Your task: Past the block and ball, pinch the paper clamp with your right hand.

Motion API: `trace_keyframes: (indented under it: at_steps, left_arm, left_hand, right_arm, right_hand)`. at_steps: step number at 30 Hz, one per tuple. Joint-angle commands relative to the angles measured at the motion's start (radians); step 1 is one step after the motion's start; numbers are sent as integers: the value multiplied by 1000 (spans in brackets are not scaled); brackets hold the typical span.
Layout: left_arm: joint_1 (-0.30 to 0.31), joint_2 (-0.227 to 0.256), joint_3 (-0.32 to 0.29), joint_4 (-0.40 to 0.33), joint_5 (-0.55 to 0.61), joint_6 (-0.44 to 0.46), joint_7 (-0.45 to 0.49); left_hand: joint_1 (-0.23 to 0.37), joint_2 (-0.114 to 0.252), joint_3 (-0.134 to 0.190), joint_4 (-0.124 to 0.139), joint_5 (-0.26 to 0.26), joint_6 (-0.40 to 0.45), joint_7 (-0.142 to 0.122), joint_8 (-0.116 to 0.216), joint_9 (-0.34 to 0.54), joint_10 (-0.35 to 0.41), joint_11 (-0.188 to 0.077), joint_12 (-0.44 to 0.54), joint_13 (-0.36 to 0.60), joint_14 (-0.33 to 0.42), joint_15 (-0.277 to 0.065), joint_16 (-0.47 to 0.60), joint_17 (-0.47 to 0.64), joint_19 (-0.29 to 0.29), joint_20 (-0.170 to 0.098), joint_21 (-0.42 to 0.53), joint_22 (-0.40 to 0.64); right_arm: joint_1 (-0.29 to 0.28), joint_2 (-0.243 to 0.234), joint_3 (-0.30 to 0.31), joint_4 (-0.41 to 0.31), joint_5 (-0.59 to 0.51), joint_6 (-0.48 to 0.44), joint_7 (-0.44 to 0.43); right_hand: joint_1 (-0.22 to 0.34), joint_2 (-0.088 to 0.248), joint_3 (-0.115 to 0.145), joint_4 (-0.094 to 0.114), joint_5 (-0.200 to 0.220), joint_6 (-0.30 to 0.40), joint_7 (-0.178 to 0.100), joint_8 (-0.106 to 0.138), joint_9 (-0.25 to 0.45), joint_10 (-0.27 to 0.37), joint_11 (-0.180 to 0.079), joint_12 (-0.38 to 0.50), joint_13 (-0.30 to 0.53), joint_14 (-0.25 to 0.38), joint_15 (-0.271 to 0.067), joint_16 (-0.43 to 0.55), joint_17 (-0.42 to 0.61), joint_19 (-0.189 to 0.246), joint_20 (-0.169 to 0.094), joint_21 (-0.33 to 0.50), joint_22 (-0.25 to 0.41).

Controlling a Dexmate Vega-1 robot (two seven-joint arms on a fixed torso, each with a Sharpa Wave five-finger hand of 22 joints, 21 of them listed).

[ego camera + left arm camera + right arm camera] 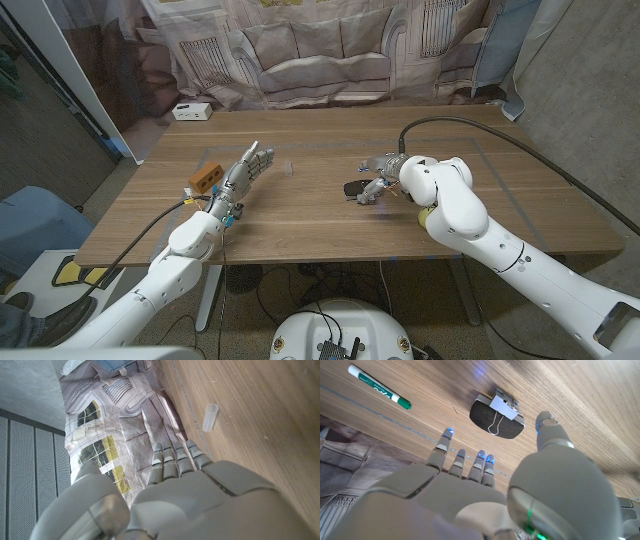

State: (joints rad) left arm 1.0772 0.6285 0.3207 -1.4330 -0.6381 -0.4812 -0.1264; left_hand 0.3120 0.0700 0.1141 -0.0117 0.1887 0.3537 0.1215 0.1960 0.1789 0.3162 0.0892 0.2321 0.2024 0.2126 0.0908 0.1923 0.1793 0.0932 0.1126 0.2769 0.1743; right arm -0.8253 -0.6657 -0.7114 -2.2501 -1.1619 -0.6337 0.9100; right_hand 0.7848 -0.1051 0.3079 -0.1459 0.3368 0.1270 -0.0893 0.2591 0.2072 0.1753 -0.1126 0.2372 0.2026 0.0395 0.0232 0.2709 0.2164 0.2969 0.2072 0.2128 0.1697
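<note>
**Right robot hand poised over the paper clamp**

The paper clamp (502, 405), white with wire handles, is clipped to a dark oval pad (495, 422) lying on the wooden surface (330, 215) right of centre. The right robot hand (385, 180) hovers just above it with fingers (462, 462) spread and thumb (550, 427) set apart on the other side, so the clamp sits in the gap between them. It holds nothing yet; this looks like the line-up for a pinch. A yellow-green ball (426, 213) peeks out beside the right forearm, nearer the robot than the clamp, which fits the reach past it. A green marker (379, 387) lies well away from the clamp.

The left robot hand (240, 175) waits on the other half of the surface, fingers straight and empty, near an orange block (204, 179) and a small clear tube (211, 417), leaving the right arm's path free.
</note>
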Motion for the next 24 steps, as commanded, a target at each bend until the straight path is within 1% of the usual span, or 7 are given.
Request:
trace_keyframes:
  at_steps: [1,4,5,9,12,14,24]
  left_arm:
    - [13,7,-3,-18,2,4,12]
    - [18,10,-5,-25,4,5,18]
    - [19,10,-6,-27,4,5,19]
    - [24,14,-9,-33,5,7,24]
    - [23,11,-9,-31,3,4,22]
    - [21,10,-8,-28,2,4,20]
    - [7,-1,-2,-3,-4,1,6]
  left_hand:
    - [5,6,2,-4,-1,8,0,-3,3,6,-3,-4,2,-3,0,-2,2,4,5,-2,4]
    - [5,7,2,-4,-1,8,-1,-3,3,7,2,-4,2,-2,0,-2,2,4,5,-3,4]
    - [5,7,2,-4,-1,9,-1,-3,3,6,-3,-5,2,-2,1,-2,2,4,5,-4,4]
    - [5,8,3,-5,-1,10,0,-2,3,7,-6,-5,2,-2,0,-2,2,5,6,-6,4]
    - [5,8,3,-5,-1,10,0,-3,3,6,1,-5,2,-2,0,-2,1,6,5,-7,4]
    - [5,8,3,-6,-1,9,-1,-3,3,7,-4,-5,2,-2,-1,-2,1,6,5,-8,4]
    - [5,9,3,-6,-1,10,0,-3,3,8,-3,-5,2,-2,-1,-2,1,7,5,-11,4]
  right_arm:
    - [8,-16,-21,23,14,24,-65]
    - [14,-16,-22,30,27,31,-72]
    - [17,-17,-23,33,29,34,-74]
    - [27,-18,-30,43,34,42,-82]
    - [41,-19,-38,52,36,46,-65]
    - [49,-22,-40,55,39,46,-49]
    - [72,-27,-48,60,42,31,-10]
  right_hand:
    - [14,1,10,-1,9,8,-13,7,5,11,-4,2,3,11,-2,4,2,7,1,7,5]
    - [17,2,10,-1,11,11,-13,8,5,15,-8,3,3,14,-3,5,2,11,-3,7,5]
    - [18,2,10,-1,13,13,-13,8,5,20,-9,4,3,17,-4,5,2,12,-3,7,5]
    - [24,3,11,-2,17,20,-14,10,5,26,-10,4,3,25,-8,8,2,17,-3,7,5]
    - [27,3,12,-3,20,22,-18,11,5,31,-11,5,3,27,-9,8,2,20,-4,7,5]
    - [28,4,12,-3,21,23,-18,11,5,31,-11,4,4,27,-9,8,2,21,-4,6,5]
    - [34,5,13,-3,26,19,-14,9,5,29,-11,1,4,27,-10,6,2,22,-3,4,5]
